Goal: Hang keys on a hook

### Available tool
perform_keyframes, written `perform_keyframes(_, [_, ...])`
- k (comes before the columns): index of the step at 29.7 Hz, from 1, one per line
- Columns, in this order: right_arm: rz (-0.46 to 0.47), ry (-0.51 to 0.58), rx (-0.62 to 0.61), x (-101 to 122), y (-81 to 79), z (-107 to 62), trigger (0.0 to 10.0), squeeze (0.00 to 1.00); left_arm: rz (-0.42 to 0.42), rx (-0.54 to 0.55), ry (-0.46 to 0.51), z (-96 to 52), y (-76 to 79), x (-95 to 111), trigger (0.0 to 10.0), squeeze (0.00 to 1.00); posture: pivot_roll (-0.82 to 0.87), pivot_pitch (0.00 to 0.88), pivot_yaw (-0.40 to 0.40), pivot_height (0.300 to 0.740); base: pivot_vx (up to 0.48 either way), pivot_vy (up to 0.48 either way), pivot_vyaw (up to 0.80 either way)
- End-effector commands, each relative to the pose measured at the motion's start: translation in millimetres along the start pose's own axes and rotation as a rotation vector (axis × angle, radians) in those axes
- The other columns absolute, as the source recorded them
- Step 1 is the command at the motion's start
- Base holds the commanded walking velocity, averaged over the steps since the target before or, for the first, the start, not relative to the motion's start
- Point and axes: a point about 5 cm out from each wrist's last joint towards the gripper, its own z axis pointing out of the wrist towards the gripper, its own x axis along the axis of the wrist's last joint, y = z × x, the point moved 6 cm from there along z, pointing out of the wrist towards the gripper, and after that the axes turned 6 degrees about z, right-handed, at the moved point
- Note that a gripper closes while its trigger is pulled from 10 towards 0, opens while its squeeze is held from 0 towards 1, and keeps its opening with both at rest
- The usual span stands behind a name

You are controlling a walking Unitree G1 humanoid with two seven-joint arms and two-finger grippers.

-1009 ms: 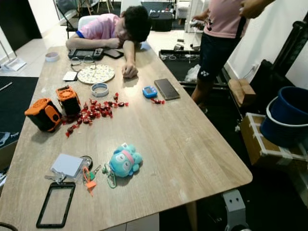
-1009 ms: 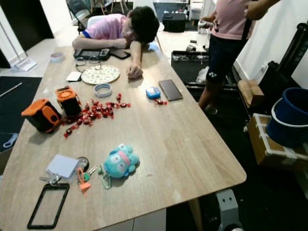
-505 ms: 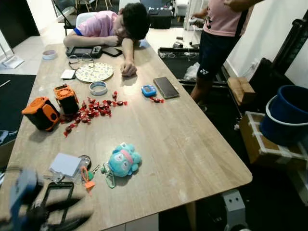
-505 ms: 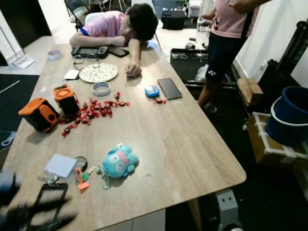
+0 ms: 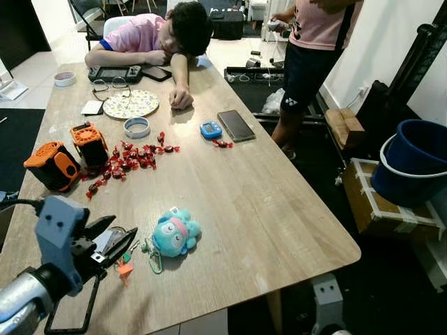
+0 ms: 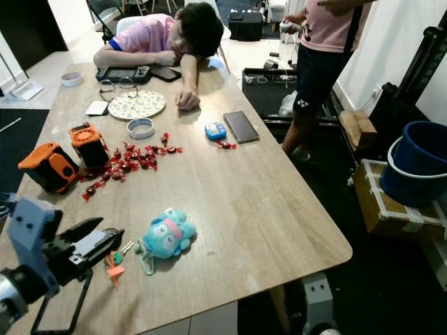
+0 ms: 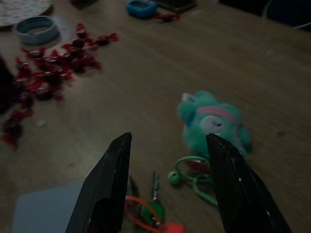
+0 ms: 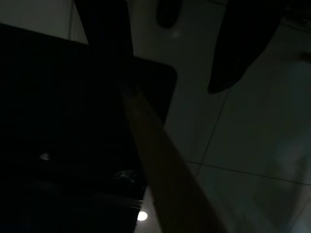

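At the far left, the left tool [image 5: 112, 236] is hovering low over the near left corner of the surface [image 5: 279, 209], and its two black fingers [image 7: 104, 189] are spreading apart with nothing between them. Under the tool a black phone case [image 5: 70, 307] is lying, and right under the fingers a white card [image 6: 89, 242] is resting. The keys [image 7: 153, 201], with orange and green tags, are lying on the surface just ahead of the fingers, beside a teal plush toy [image 5: 176, 232] with a green loop. Farther back, red candies [image 5: 129, 159] are lying scattered near two orange devices [image 5: 52, 164]. A person [image 5: 164, 35] is leaning on the far end. To the right a blue bucket [image 5: 412, 164] is sitting on a box. The right tool is hanging in shade, and I cannot tell how its fingers are standing.
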Motion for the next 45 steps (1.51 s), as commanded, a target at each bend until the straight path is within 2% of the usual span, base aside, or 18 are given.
perform_keyframes(1, [-0.034,0.131,0.106,37.8,-32.0,15.4,10.0,0.0,0.055,-0.011,-0.099,-6.7,10.5,-17.8,10.0,0.0,0.23,0.155,-0.016,0.74,0.0,0.0,0.0])
perform_keyframes(3, [-0.049,0.179,0.165,51.2,-50.4,19.5,10.0,0.0,0.073,-0.005,-0.168,-15.3,13.5,-32.5,10.0,0.0,0.24,0.16,-0.024,0.74,0.0,0.0,0.0])
perform_keyframes(4, [-0.049,0.179,0.165,51.2,-50.4,19.5,10.0,0.0,0.073,-0.005,-0.168,-15.3,13.5,-32.5,10.0,0.0,0.24,0.16,-0.024,0.74,0.0,0.0,0.0])
perform_keyframes(6, [-0.063,0.213,0.202,60.6,-61.2,20.9,10.0,0.0,0.067,0.032,-0.236,-23.3,12.4,-48.1,10.0,0.0,0.24,0.164,-0.029,0.74,0.0,0.0,0.0])
perform_keyframes(8, [-0.075,0.266,0.246,76.2,-74.6,22.2,10.0,0.0,-0.02,0.098,-0.296,-30.2,12.1,-64.9,10.0,0.0,0.25,0.166,-0.038,0.74,0.0,0.0,0.0])
perform_keyframes(10, [-0.079,0.29,0.265,83.5,-80.7,22.5,10.0,0.0,-0.051,0.132,-0.313,-30.8,13.3,-71.0,10.0,0.0,0.25,0.169,-0.042,0.74,0.0,0.0,0.0])
perform_keyframes(11, [-0.087,0.322,0.294,94.3,-89.9,23.3,10.0,0.0,-0.091,0.166,-0.322,-27.3,19.0,-77.6,10.0,0.0,0.25,0.17,-0.047,0.74,0.0,0.0,0.0])
perform_keyframes(14, [-0.087,0.35,0.318,105.1,-97.9,24.3,10.0,0.0,-0.114,0.19,-0.309,-20.1,25.6,-79.0,10.0,0.0,0.25,0.17,-0.05,0.74,0.0,0.0,0.0])
perform_keyframes(19, [-0.087,0.36,0.324,109.2,-99.5,23.9,10.0,0.0,-0.12,0.213,-0.285,-14.9,24.8,-74.9,10.0,0.0,0.25,0.17,-0.05,0.74,0.0,0.0,0.0])
perform_keyframes(26, [-0.078,0.338,0.316,101.5,-97.4,20.4,10.0,0.0,-0.123,0.258,-0.204,-7.5,11.3,-56.2,10.0,0.0,0.24,0.17,-0.039,0.74,0.0,0.0,0.0])
perform_keyframes(33, [-0.067,0.327,0.312,98.3,-98.5,19.2,10.0,0.0,-0.032,0.239,-0.211,-6.0,13.1,-55.5,10.0,0.0,0.24,0.169,-0.031,0.74,0.0,0.0,0.0])
perform_keyframes(34, [-0.065,0.327,0.31,98.3,-98.2,19.0,10.0,0.0,0.008,0.213,-0.223,-9.3,15.0,-57.7,10.0,0.0,0.24,0.168,-0.029,0.74,0.0,0.0,0.0])
perform_keyframes(39, [-0.064,0.328,0.31,98.5,-98.0,18.4,10.0,0.0,0.052,0.164,-0.243,-16.2,18.3,-61.4,10.0,0.0,0.24,0.17,-0.028,0.74,0.0,0.0,0.0])
perform_keyframes(42, [-0.066,0.326,0.304,98.4,-94.3,16.9,10.0,0.0,0.118,0.041,-0.308,-35.5,29.9,-74.7,10.0,0.0,0.25,0.172,-0.033,0.74,0.0,0.0,0.0])
perform_keyframes(45, [-0.065,0.324,0.287,97.2,-86.2,13.9,10.0,0.0,0.136,0.018,-0.338,-43.7,31.7,-81.6,10.0,0.0,0.25,0.174,-0.034,0.74,0.0,0.0,0.0])
